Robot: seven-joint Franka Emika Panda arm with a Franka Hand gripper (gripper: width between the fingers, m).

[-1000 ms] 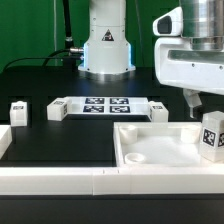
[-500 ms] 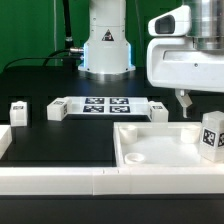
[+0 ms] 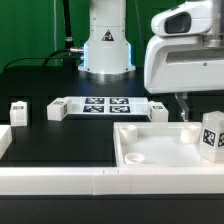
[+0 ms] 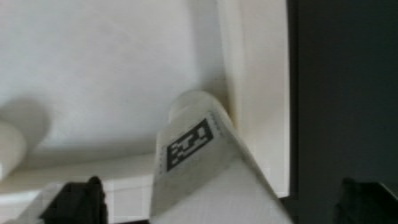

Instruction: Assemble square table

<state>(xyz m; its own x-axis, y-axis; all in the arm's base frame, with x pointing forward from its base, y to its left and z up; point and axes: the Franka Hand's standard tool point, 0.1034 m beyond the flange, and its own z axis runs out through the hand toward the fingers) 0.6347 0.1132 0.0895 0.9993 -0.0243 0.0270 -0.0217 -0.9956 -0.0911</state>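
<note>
The white square tabletop (image 3: 150,158) lies rim-up at the exterior view's front right. One white tagged leg (image 3: 211,133) stands inside it near its right rim. My gripper (image 3: 188,108) hangs over the tray's far right part, a little above that leg. In the wrist view the leg (image 4: 192,145) stands on the tabletop's floor (image 4: 107,60) between my fingertips (image 4: 80,200), and the gripper (image 4: 222,205) is open with a gap on each side. Three more legs stand on the black table: two on the left (image 3: 18,110) (image 3: 55,109) and one behind the tray (image 3: 158,109).
The marker board (image 3: 105,105) lies flat mid-table in front of the robot base (image 3: 106,45). A long low white border rail (image 3: 60,180) runs along the front edge, with a white end piece (image 3: 4,138) at the far left.
The jaws have spread wider. The hand has turned nearly in place, while the leg stays standing in the tray.
</note>
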